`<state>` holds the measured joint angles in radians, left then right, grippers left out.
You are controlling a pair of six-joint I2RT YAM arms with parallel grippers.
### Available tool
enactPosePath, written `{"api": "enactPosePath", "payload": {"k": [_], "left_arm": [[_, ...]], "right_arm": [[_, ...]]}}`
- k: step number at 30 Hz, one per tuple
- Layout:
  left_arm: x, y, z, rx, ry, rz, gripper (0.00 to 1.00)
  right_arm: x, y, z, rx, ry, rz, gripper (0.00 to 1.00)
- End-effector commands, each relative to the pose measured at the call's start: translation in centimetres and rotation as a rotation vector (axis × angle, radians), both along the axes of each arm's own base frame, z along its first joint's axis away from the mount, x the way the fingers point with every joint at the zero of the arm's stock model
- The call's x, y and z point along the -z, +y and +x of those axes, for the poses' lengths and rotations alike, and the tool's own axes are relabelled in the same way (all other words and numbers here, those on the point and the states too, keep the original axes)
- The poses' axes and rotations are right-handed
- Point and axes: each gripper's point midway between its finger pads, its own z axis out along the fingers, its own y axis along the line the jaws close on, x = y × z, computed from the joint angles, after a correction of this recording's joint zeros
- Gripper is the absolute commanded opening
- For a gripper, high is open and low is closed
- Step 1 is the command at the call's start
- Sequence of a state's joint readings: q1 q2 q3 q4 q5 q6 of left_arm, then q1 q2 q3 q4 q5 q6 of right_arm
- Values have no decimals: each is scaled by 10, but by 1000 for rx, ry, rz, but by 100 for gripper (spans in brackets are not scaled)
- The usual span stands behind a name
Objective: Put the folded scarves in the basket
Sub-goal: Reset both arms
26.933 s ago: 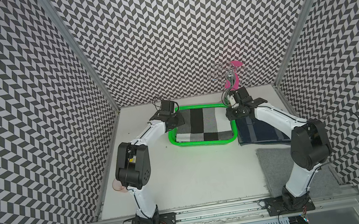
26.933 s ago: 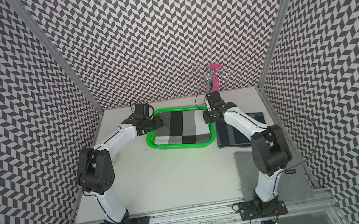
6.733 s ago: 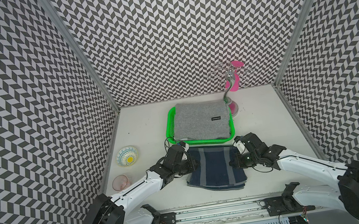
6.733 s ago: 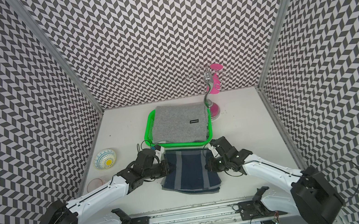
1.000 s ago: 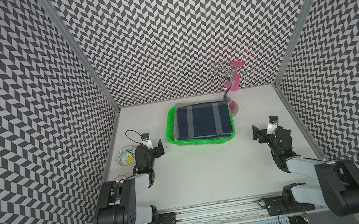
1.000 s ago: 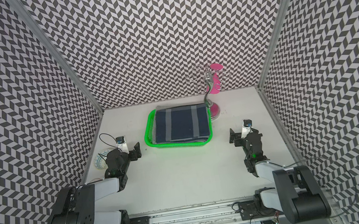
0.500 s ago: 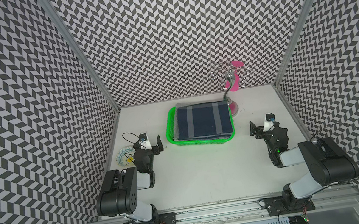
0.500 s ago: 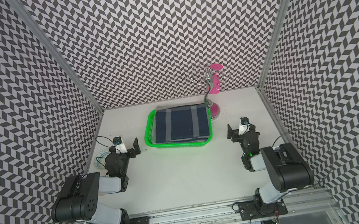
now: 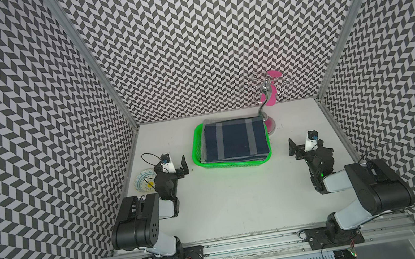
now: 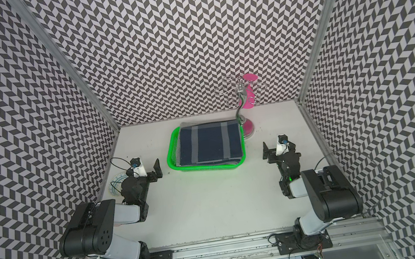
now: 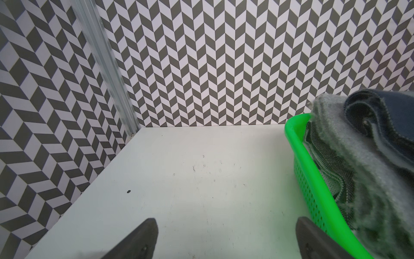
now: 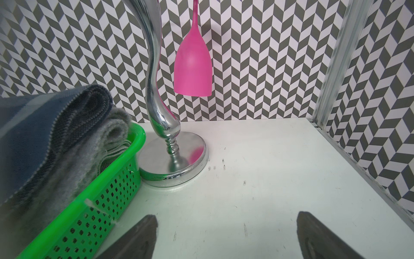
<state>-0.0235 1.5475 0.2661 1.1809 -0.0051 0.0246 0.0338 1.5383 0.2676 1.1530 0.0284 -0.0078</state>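
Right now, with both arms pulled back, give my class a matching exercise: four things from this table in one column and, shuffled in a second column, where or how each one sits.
Things:
1. navy striped scarf
2. pink glass
3. patterned saucer
4. green basket

Places:
A. hangs upside down from the chrome rack
B. stands beside the rack's base
C. lies topmost in the basket
D. lies flat at the left edge of the table

Pairs: 1-C, 2-A, 3-D, 4-B

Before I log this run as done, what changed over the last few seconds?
The navy scarf went from the table into the basket, atop the grey cloth. The left gripper and right gripper let go and pulled back, open. Basket and glass stand stayed put.
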Motion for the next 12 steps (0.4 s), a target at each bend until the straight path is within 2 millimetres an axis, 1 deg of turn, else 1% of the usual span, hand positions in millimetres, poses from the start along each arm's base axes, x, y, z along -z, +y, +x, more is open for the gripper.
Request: {"api": "enactPosePath", "payload": {"k": [1,12], "left_arm": [[-7,2,2,-3,-29,-9,100],[-8,2,2,-2,-30,-9,99]], "right_arm": [[-17,-1,3,-3,-63,-4,100],[-15,0,6,-3,-53,-4,100]]}}
